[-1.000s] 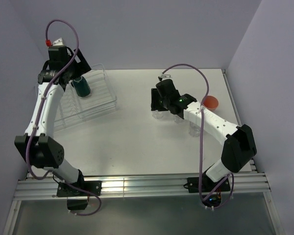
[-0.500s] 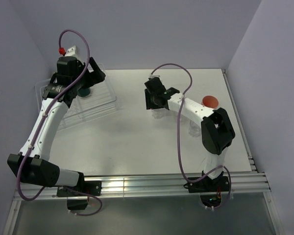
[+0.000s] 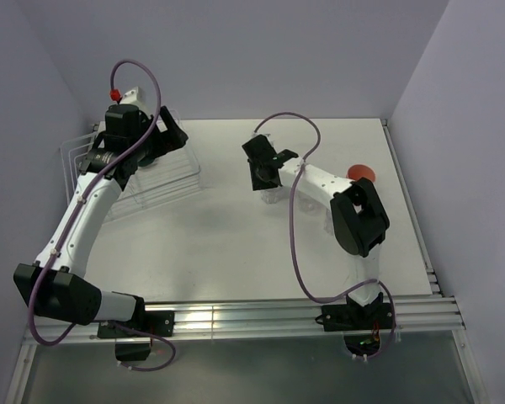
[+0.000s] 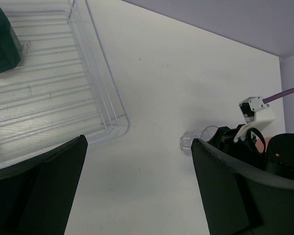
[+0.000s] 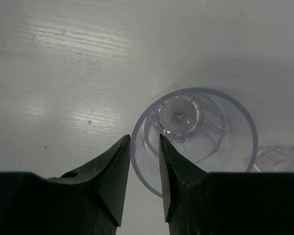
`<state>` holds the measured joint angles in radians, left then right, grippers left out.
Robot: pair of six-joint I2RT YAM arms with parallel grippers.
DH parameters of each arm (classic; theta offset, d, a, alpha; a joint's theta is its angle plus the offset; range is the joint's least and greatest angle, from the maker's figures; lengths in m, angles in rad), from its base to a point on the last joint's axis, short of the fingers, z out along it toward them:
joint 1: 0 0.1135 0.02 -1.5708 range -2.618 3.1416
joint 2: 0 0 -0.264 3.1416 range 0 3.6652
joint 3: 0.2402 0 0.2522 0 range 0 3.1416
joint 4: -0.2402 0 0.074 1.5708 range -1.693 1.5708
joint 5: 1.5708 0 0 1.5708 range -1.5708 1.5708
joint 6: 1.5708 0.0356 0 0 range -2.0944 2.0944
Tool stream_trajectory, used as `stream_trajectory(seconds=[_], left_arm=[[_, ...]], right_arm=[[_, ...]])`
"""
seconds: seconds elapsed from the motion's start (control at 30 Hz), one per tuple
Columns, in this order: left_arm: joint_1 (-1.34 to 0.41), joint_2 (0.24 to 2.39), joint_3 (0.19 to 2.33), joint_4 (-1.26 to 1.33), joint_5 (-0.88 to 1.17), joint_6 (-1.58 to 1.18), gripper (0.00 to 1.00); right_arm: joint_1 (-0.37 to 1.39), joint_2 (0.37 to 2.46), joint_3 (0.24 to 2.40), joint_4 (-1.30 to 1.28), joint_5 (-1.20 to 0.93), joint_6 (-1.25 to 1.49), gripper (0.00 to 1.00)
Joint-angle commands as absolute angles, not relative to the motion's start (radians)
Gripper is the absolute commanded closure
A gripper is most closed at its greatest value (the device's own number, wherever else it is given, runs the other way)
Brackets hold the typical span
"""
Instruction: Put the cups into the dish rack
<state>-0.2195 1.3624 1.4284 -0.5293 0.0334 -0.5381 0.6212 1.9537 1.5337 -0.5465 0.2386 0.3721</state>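
The see-through dish rack stands at the back left and also shows in the left wrist view. The dark green mug lies inside it; my left arm hides it from above. My left gripper is wide open and empty, above the rack's right end. My right gripper straddles the rim of an upright clear tumbler, one finger inside and one outside, with a narrow gap between them. A second tumbler stands beside it. The salmon-pink cup stands at the right.
The right arm's elbow hangs over the table's right middle and covers most of the other tumblers from above. Purple cables loop over both arms. Walls close in the table at the back and on both sides.
My left gripper has moved right and away from the green mug, which stays in the rack. My right gripper has shifted left onto the tumbler's rim, and its elbow has swung in.
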Motion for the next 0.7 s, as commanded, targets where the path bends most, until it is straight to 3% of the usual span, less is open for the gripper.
stream_trajectory(seconds=[0.0, 0.07, 0.1, 0.2, 0.43, 0.67], left_arm=[[-0.229, 1.338, 1.419, -0.469, 0.063, -0.543, 0.05], [-0.232, 1.339, 1.413, -0.462, 0.064, -0.542, 0.06], [-0.232, 1.339, 1.407, -0.457, 0.066, -0.541, 0.06], [-0.233, 1.338, 1.387, -0.44, 0.08, -0.546, 0.07], [-0.23, 1.341, 1.341, -0.322, 0.256, -0.561, 0.05], [-0.131, 1.325, 1.211, 0.084, 0.684, -0.754, 0.03]], right_arm=[[0.617, 1.982, 1.592, -0.558, 0.276, 0.354, 0.63], [0.614, 1.986, 1.594, -0.564, 0.284, 0.351, 0.73], [0.612, 1.982, 1.594, -0.566, 0.291, 0.35, 0.85], [0.604, 1.962, 1.595, -0.569, 0.279, 0.345, 1.0], [0.603, 1.801, 1.65, -0.613, 0.181, 0.342, 1.0], [0.563, 1.585, 1.701, -0.583, -0.118, 0.364, 1.0]])
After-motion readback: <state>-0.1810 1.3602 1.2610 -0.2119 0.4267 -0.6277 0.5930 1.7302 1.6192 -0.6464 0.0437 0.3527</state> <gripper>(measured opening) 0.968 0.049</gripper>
